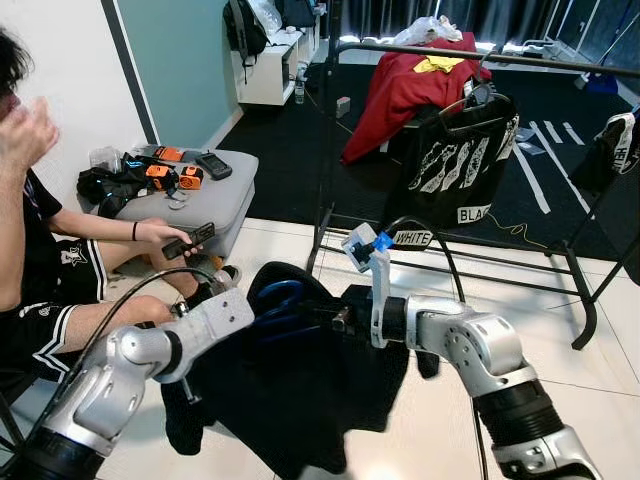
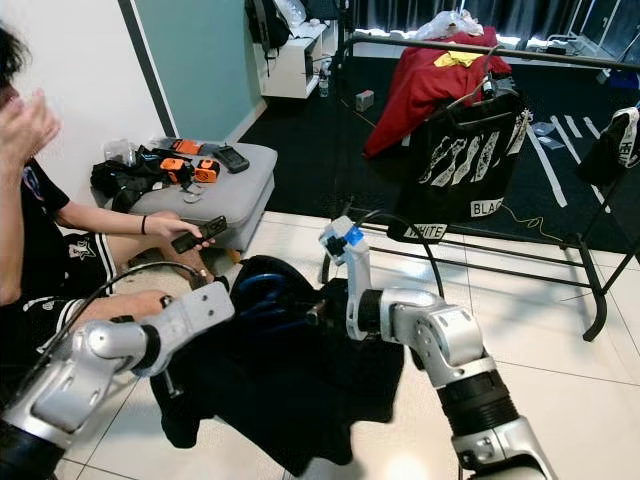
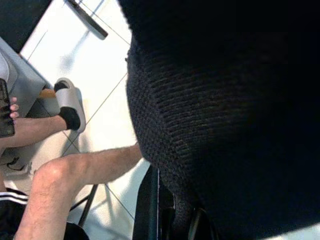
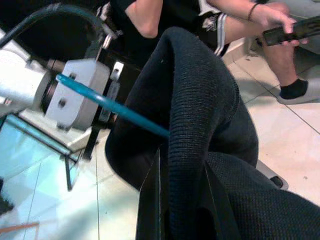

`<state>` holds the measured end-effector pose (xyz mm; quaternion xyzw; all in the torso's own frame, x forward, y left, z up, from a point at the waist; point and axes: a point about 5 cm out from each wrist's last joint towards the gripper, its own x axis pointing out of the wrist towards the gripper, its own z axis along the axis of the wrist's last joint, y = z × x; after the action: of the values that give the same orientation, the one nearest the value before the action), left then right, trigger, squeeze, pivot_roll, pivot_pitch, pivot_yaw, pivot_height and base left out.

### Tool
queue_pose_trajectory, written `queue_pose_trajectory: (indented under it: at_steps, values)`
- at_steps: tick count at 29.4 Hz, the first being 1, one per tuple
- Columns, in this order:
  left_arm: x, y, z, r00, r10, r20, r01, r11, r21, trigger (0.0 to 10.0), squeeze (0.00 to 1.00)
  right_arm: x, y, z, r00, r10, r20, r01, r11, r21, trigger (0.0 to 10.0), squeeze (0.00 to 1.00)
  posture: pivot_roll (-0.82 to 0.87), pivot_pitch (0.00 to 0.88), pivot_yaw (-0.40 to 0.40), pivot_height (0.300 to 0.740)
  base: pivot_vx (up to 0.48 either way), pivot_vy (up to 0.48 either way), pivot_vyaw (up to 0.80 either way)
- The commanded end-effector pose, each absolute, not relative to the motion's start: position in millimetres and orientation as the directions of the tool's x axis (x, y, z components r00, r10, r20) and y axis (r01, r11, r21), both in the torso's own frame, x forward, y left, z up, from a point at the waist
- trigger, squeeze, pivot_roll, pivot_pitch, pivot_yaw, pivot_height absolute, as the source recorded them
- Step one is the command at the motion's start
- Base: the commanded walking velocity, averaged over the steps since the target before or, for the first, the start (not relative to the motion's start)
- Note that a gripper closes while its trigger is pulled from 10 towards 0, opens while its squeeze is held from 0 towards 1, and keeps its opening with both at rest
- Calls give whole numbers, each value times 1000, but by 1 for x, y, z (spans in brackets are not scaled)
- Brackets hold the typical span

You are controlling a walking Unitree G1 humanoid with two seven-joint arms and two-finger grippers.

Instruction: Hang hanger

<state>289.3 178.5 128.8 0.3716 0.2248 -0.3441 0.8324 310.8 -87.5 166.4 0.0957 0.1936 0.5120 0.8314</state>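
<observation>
we've got both claws on the black sweater with blue hanger: left claw and right claw each pinching knit

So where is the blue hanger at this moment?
The blue hanger is low in the middle of the left eye view, tucked inside the black garment held up between the robot's two arms, in front of the clothes rack.

Materials and finishes in front of you

You see a black sweater of coarse, matt knitted cloth, and inside it a smooth, glossy blue plastic hanger. Your arms are brushed silver metal with a soft sheen. The floor is glossy pale tile; the clothes rack is matt black metal, the ottoman grey cloth.
</observation>
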Motion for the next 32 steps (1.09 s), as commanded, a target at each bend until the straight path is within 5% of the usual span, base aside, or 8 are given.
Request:
queue_pose_trajectory:
  at_steps: [1, 5, 6, 15, 23, 24, 32]
  values:
    - [286, 173, 129, 656, -424, -624, 747, 485, 456, 10000, 0, 312, -84, 168, 405, 888, -217, -811, 459, 363, 10000, 0, -58, 50, 13, 740, 0, 0, 0]
    - [286, 175, 129, 660, -413, -628, 741, 492, 456, 10000, 0, 310, -85, 167, 391, 894, -218, -814, 446, 371, 10000, 4, -58, 49, 12, 740, 0, 0, 0]
    - [286, 179, 129, 666, -398, -630, 734, 501, 459, 10000, 0, 307, -88, 167, 370, 902, -224, -822, 430, 374, 10000, 1000, -59, 49, 11, 740, 0, 0, 0]
    - [287, 205, 137, 704, -334, -627, 690, 533, 490, 10000, 0, 285, -140, 182, 170, 951, -258, -947, 230, 224, 10000, 1000, -58, 45, 9, 740, 0, 0, 0]
    - [284, 192, 145, 651, -444, -615, 757, 441, 483, 10000, 0, 296, -189, 220, 245, 946, -214, -956, 273, 112, 10000, 1000, -60, 49, 8, 740, 0, 0, 0]
    - [283, 185, 150, 617, -501, -607, 787, 370, 494, 10000, 0, 297, -201, 241, 244, 960, -141, -964, 256, 77, 10000, 1000, -61, 50, 12, 740, 0, 0, 0]
    - [284, 186, 161, 610, -556, -564, 790, 371, 489, 10000, 0, 297, -233, 249, 265, 932, -246, -962, 274, -1, 10000, 1000, -64, 51, 12, 740, 0, 0, 0]
